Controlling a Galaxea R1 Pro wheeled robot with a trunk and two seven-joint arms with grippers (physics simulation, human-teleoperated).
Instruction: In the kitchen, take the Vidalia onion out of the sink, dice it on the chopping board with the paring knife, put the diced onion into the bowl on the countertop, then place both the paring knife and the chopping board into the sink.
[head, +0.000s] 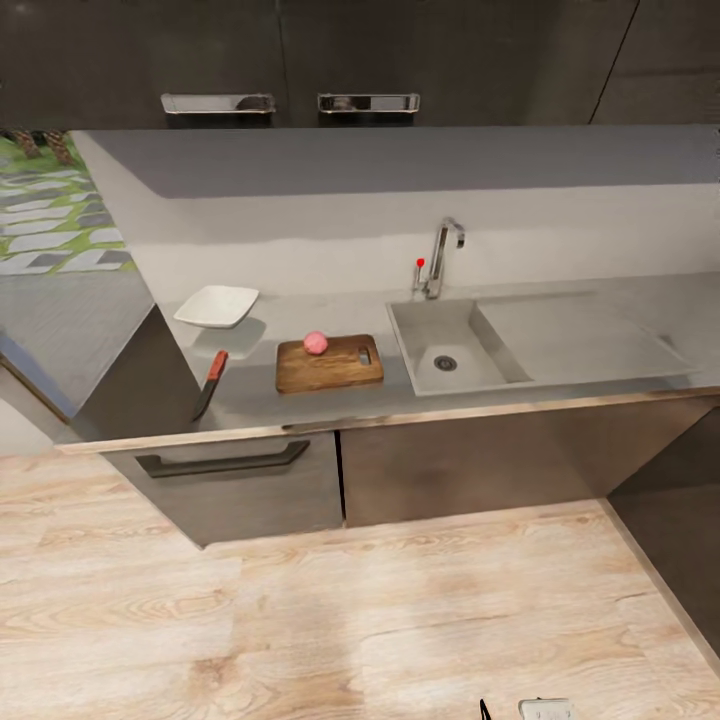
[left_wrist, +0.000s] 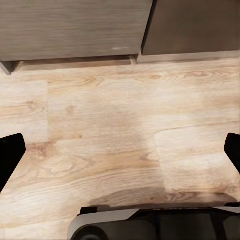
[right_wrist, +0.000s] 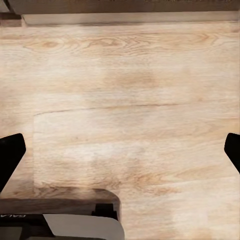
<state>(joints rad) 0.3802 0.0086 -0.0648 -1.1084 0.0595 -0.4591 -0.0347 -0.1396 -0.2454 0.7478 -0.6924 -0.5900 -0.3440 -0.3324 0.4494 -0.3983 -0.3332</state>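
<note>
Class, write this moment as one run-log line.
onion: on chopping board | paring knife: countertop, left of board | bowl: empty | sink: empty | left gripper, right gripper: open over floor

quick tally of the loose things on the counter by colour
white: 1, the bowl
pinkish-red: 1, the onion
brown: 1, the chopping board
red handle with dark blade: 1, the paring knife
total: 4
</note>
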